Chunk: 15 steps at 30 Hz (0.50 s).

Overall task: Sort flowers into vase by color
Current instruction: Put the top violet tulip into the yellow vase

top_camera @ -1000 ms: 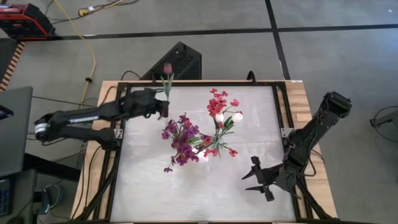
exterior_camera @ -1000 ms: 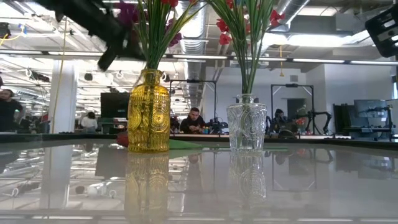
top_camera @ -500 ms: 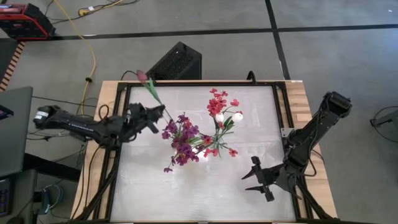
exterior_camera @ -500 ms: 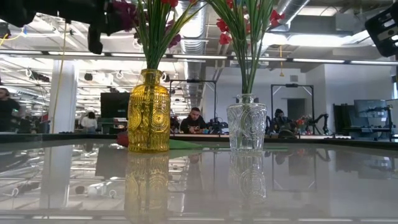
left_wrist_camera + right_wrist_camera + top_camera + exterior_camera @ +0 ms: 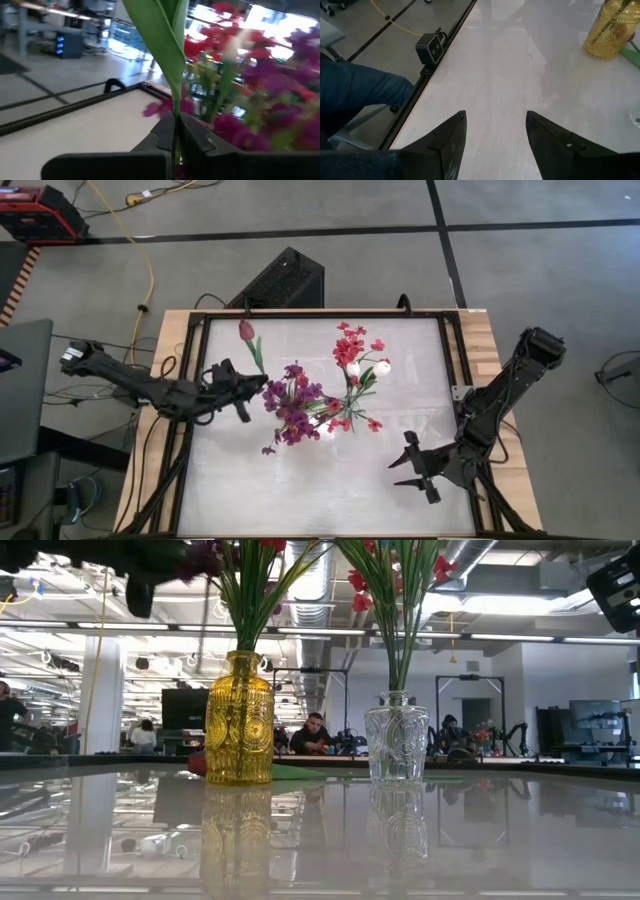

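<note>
Since the earlier frame the left gripper [image 5: 243, 387] has swung toward 6 o'clock, carrying the dark-pink bud [image 5: 246, 330] nearer the purple bunch [image 5: 291, 402]. Its fingers [image 5: 192, 136] pinch the green stem [image 5: 174, 102] just below the leaves. In the high view the stem's long axis runs from about 5 to 11 o'clock, bud outermost. Best practice: tip the stem upright over the yellow vase [image 5: 239, 720], then lower. The right gripper [image 5: 412, 465] waits with fingers spread.
</note>
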Motion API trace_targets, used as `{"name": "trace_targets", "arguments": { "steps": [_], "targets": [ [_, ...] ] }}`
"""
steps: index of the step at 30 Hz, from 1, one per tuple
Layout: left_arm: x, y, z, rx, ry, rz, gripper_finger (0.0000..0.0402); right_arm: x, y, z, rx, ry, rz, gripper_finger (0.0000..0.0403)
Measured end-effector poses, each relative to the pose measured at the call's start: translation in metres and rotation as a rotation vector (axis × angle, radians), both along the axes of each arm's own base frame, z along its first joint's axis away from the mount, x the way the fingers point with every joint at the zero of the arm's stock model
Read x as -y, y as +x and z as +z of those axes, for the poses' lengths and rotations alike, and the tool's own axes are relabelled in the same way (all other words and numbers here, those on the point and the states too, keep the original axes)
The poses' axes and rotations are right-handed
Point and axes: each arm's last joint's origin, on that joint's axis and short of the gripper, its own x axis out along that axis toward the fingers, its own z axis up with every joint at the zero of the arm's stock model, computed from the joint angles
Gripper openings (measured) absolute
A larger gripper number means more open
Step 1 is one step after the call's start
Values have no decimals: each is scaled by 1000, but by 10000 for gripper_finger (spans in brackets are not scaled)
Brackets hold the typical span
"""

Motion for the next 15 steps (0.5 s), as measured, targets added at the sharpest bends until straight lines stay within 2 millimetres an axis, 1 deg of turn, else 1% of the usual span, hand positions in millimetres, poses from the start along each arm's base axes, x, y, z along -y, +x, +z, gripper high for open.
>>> {"name": "trace_targets", "arguments": {
  "steps": [3, 7, 10, 13, 15],
  "targets": [
    [3, -12, 5, -9, 32, -47, 0, 0, 0, 0, -3, 10, -5, 232],
    [0, -32, 9, -33, 36, -1, 0, 0, 0, 0, -4, 14, -7, 232],
    [-4, -45, 11, -31, 20, -9, 0, 0, 0, 0, -4, 13, -8, 232],
    [-7, -54, 12, -21, 1, -2, 0, 1, 1, 0, -3, 12, -12, 232],
    [-7, -57, 13, -10, -4, -40, 0, 1, 2, 0, -3, 13, -19, 232]
  ]
}}
